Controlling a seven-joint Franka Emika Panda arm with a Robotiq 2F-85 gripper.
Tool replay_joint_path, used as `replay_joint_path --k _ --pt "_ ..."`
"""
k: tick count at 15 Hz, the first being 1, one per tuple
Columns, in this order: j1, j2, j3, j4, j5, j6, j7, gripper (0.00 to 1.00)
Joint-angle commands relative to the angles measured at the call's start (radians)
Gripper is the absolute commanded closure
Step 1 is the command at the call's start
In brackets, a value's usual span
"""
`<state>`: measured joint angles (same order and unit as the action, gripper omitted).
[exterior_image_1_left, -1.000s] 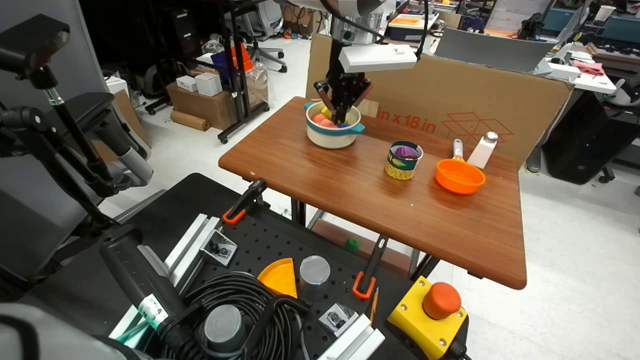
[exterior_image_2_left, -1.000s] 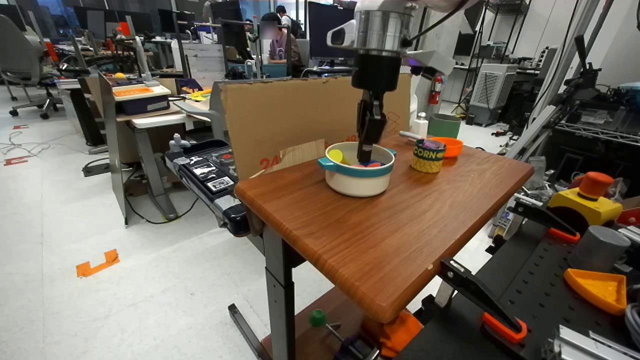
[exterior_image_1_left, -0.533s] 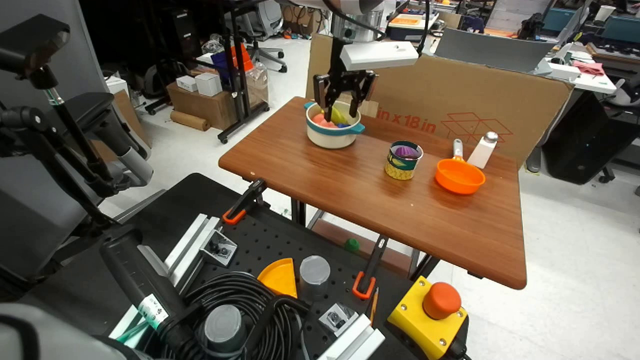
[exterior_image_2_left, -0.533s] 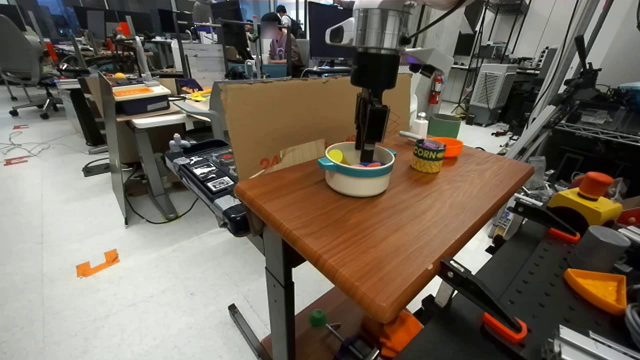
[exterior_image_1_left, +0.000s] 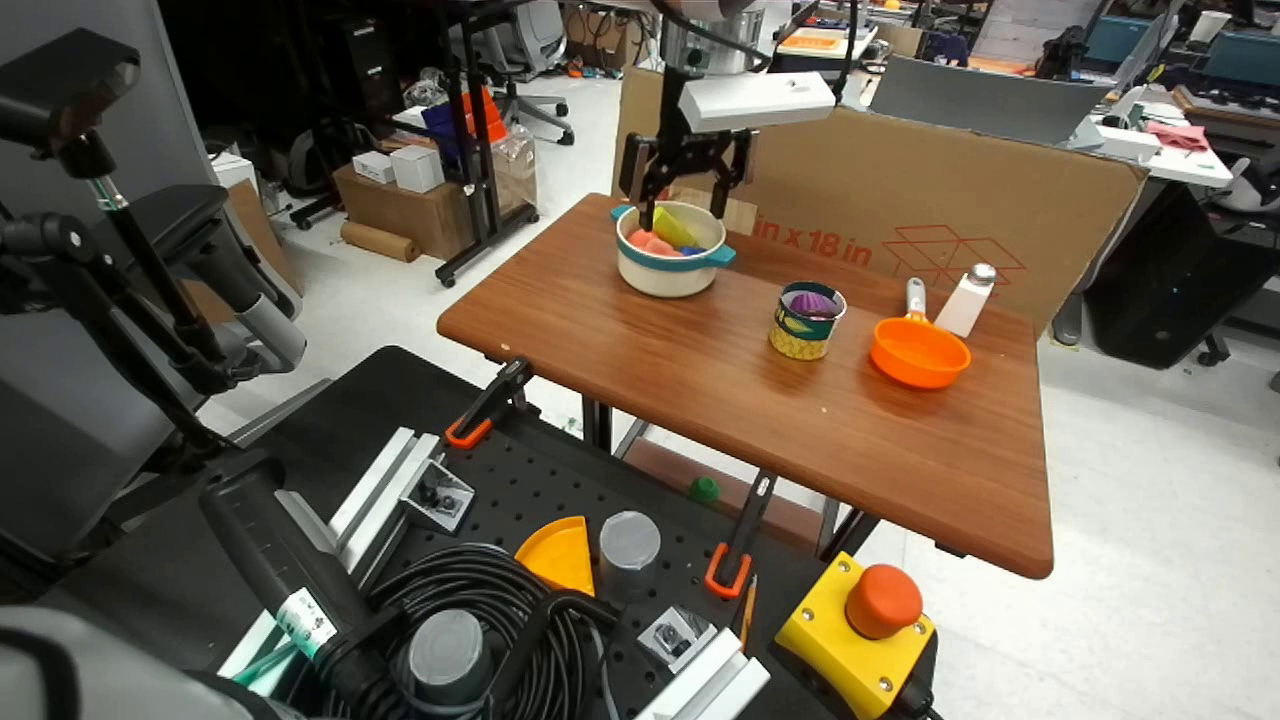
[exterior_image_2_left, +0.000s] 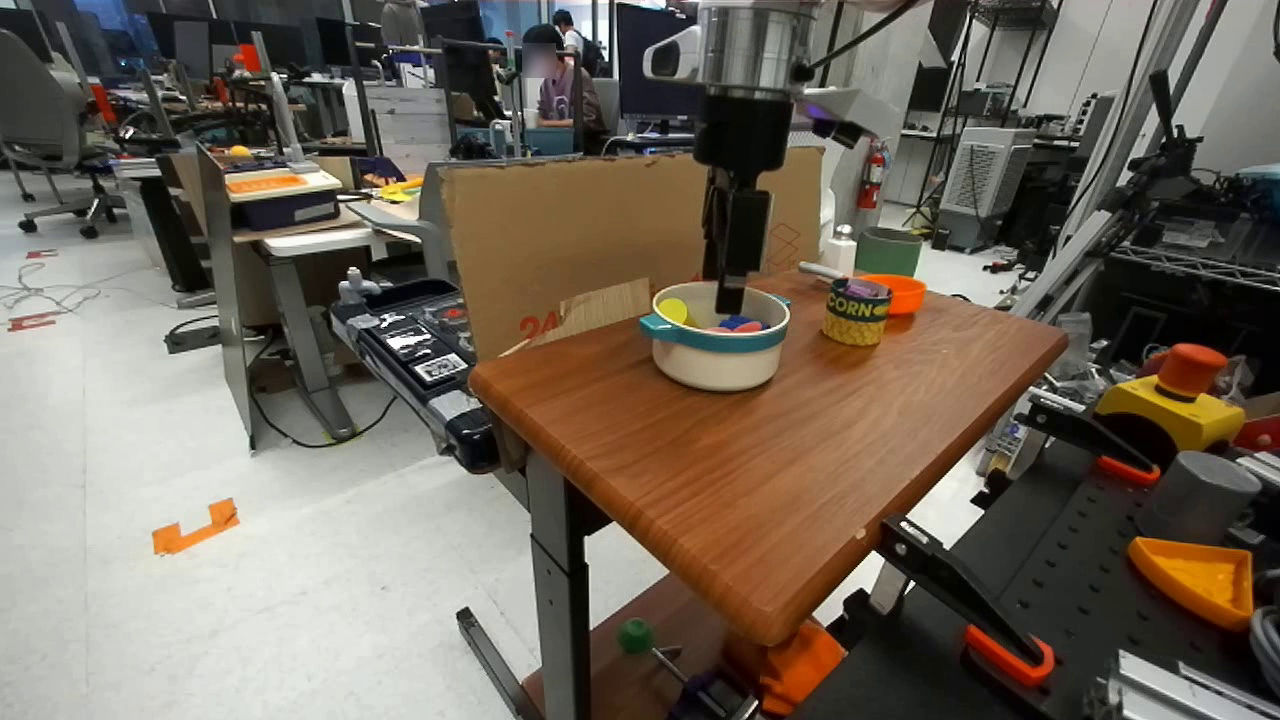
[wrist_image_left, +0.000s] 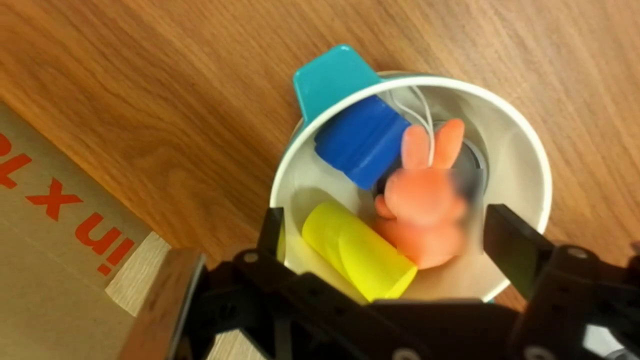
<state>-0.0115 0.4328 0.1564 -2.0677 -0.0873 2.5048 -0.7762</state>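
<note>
My gripper (wrist_image_left: 385, 215) stands wide open with nothing between its fingers, just over a cream pot (exterior_image_1_left: 665, 282) with teal handles. In both exterior views the fingertips hang at about the level of the pot's rim; whether one touches it I cannot tell. Looking down in the wrist view, a yellow cylinder (wrist_image_left: 357, 250) leans inside, closest to the gripper's left finger. Beside it lies an orange rabbit figure (wrist_image_left: 422, 240), partly blurred, and a blue piece (wrist_image_left: 362, 140) rests near the handle. A dark round item (wrist_image_left: 472, 160) and a grey cord are partly hidden beneath the rabbit.
A corn can (exterior_image_1_left: 800, 335) with a purple thing in it stands on the wooden table (exterior_image_1_left: 640, 350). Further along are an orange pan (exterior_image_1_left: 920, 355) and a white shaker (exterior_image_1_left: 966, 303). An upright cardboard sheet (exterior_image_2_left: 580, 220) walls off the table's back side.
The gripper has gone from shut, down inside the pot, to open and has risen a little. More of the yellow cylinder shows now. The pot has shifted very slightly.
</note>
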Motion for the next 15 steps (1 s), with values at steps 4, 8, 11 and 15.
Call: replay_joint_path --k 4,8,11,15 --pt "0.013 0.022 0.0 0.029 -0.02 -0.008 0.014 0.0" --pt "0.019 0.024 0.01 0.029 -0.015 -0.014 0.01 0.0" --pt "0.025 0.028 0.016 0.029 -0.013 -0.016 0.006 0.0" --pt "0.027 0.038 0.018 0.035 -0.013 -0.02 0.005 0.0"
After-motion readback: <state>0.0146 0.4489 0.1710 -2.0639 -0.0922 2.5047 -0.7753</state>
